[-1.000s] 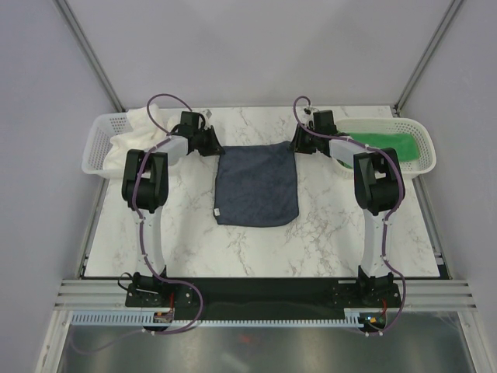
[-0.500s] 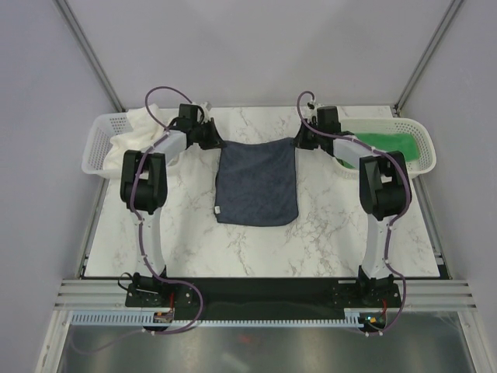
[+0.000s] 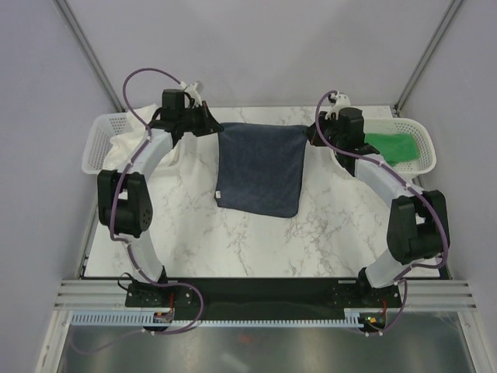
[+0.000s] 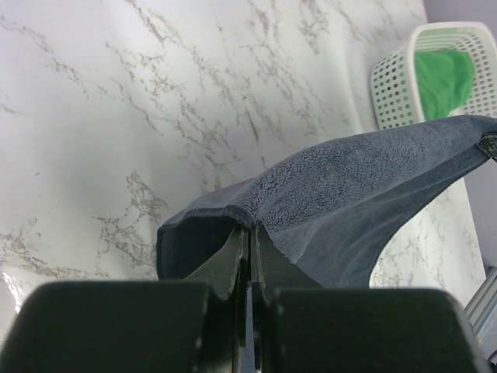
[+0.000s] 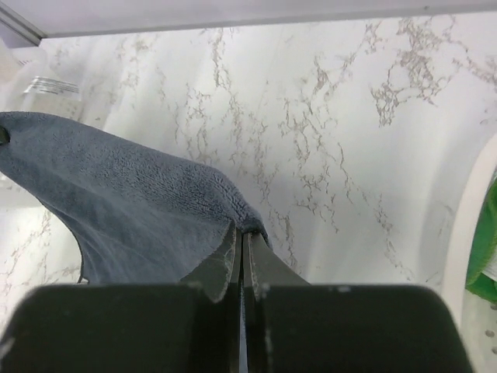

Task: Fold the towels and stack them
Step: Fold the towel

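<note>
The navy-blue towel hangs between my two grippers above the marble table, its lower edge near the table's middle. My left gripper is shut on its far left corner. My right gripper is shut on its far right corner. The towel's top edge is stretched between them. The green towel lies in the right basket and shows in the left wrist view. The cream-white towel lies in the left basket.
A white mesh basket stands at the table's far left and another at the far right. The marble table has grey walls behind it and a black rail along the near edge.
Both grippers have lifted the navy towel's far corners up and moved outward and back. The towel, flat on the table before, now hangs stretched between them.
</note>
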Controlling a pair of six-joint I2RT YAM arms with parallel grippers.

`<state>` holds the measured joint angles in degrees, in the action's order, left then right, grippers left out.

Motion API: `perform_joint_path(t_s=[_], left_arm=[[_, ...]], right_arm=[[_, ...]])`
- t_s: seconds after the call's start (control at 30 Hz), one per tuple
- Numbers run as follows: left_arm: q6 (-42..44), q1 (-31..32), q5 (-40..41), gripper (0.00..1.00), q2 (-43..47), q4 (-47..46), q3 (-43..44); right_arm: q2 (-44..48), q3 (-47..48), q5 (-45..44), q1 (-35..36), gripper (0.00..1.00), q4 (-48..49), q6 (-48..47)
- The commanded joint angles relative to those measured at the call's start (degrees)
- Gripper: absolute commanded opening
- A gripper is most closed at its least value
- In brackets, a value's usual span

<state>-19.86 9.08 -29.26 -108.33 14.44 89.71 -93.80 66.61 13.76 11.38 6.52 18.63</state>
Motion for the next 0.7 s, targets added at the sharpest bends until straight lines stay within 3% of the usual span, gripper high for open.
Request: perform_joint_path(t_s=[0.0,0.33,0.67], left_arm=[[2.1,-0.2,-2.21,0.02,6.02,-1.69,-2.6],[-0.88,0.85,-2.21,0.02,18.84,-10.12,-12.45],[-2.03,3.22,-1.42,0.02,27.98,-10.75,-17.28]], right_arm=[[4.93,-2.09,-0.58,-0.21,0.0,3.41,-1.49],[15.82,-0.08,4.34,-0.21,0.0,-1.43,-1.41],[21.99,0.8,9.26,-0.04,0.0,-3.18,-1.85]])
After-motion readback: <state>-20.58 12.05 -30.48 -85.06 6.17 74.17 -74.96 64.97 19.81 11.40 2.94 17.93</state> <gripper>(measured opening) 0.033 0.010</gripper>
